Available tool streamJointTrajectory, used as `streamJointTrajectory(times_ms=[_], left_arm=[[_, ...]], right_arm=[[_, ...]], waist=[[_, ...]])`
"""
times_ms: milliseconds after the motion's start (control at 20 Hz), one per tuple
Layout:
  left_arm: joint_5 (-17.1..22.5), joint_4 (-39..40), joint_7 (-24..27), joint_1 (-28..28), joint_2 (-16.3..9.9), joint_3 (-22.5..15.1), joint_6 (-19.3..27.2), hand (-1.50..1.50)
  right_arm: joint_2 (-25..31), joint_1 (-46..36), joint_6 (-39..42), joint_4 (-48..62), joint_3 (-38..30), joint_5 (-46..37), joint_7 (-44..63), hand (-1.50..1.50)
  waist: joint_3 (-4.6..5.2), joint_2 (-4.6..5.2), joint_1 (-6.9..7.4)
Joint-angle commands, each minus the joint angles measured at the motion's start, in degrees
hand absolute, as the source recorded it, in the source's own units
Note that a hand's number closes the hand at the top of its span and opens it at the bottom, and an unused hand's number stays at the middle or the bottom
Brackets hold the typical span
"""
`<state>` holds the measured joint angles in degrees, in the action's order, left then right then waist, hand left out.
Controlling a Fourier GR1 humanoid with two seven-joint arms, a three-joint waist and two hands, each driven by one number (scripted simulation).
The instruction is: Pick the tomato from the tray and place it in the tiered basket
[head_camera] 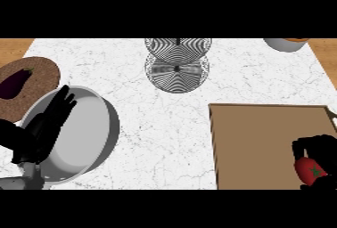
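white marble counter (164,133) with wood edges. brown tray (263,142) under the right hand (316,144), whose fingers curl round the tomato (310,171). wire basket (178,62) far up-left of it. left hand (49,120), fingers straight, rests over a grey pan (85,133).

Bright, even light, with no glare.

Matt brown wood-look tray (263,147) beneath the right hand (316,144); glossy red tomato (309,171) within its curled fingers. Smooth, shiny metal pan (82,133) under the left hand (46,124). Beyond: wire-mesh tiered basket (178,62), white veined marble-look counter (164,124), rough cork mat (36,84).
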<state>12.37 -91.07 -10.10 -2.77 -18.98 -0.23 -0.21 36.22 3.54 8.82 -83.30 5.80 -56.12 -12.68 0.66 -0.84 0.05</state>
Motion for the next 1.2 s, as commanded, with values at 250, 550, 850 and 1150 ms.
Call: streamJointTrajectory(times_ms=[250,550,850,1150], left_arm=[[-0.13,-1.48,-2.65,0.9,0.82,0.09,0.93,0.0],[-1.52,-0.61,-1.34,1.65,1.33,-0.86,1.66,0.0],[0.19,-0.4,-3.31,-1.03,0.26,0.52,0.79,0.0],[-1.32,0.03,0.02,1.95,2.15,-0.53,0.43,0.0]], right_arm=[[-8.82,-0.74,-4.97,-4.29,-5.28,-2.68,14.65,1.5],[-15.96,-5.16,-8.03,-11.58,-11.13,-4.02,31.06,1.5],[-24.68,-8.49,-16.62,-23.37,-9.49,0.78,29.8,1.5],[-25.62,-14.73,-3.2,-37.59,-5.48,1.9,41.97,1.5]], waist=[[-0.62,0.69,-0.25],[-0.59,0.61,-0.47],[-0.66,0.59,-0.67],[-0.59,0.69,-0.09]])
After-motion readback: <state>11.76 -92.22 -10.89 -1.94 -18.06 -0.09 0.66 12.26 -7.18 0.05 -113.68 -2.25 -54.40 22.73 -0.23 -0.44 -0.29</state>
